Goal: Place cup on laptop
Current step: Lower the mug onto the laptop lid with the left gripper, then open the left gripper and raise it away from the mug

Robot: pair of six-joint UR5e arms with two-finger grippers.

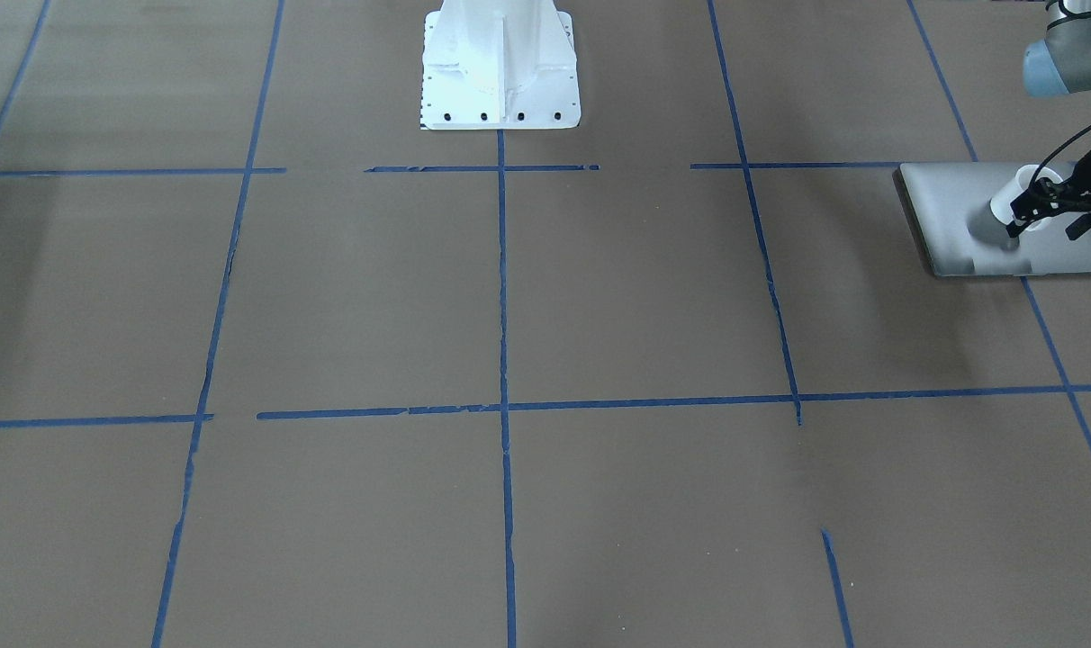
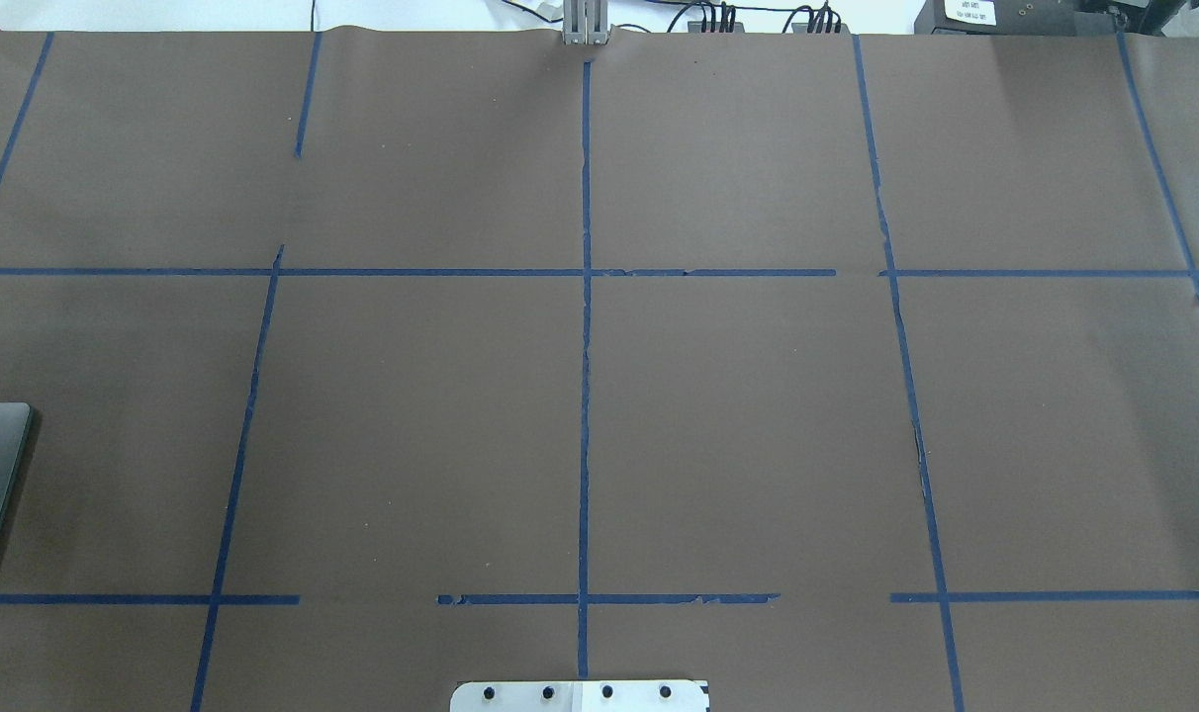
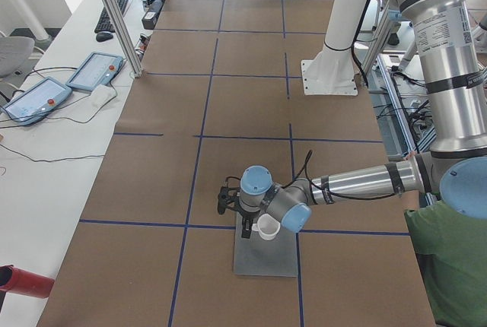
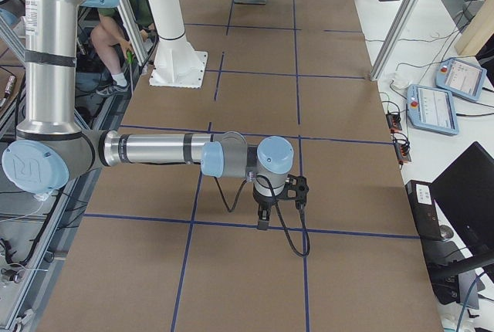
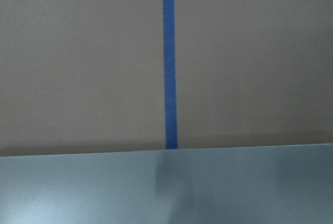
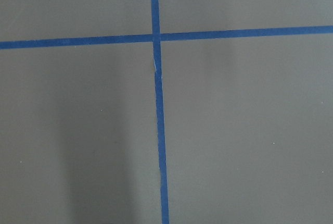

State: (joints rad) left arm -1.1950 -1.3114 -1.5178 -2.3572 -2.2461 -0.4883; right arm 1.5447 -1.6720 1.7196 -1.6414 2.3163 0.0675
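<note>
You are at the tail of the placing step. The cup looks to be upright on the lid of the laptop, which lies at the right end of the desk, nearer the robot-side edge than your own. A soft shadow falls on the lid right beside the cup's foot, so I judge it down or very nearly so. No view shows the contact itself.

The left tool hangs over the laptop on your side of the cup. Its two dark fingers show apart from each other, and one of them crosses in front of the cup's wall. They are open and have let go of the cup. The left wrist camera is no help here, showing only the lid's edge and bare desk past it.

The right tool hovers high near a crossing of the blue tape, well apart from the laptop toward the left end. It shows only in the side view, with its fingers open.

For the next move, confirm the foot sits flat on the lid. Then lift the left tool straight up before you pull it away. The near finger is close against the wall, and a sideways exit could tip so small a cup or slide it toward the lid's edge.
</note>
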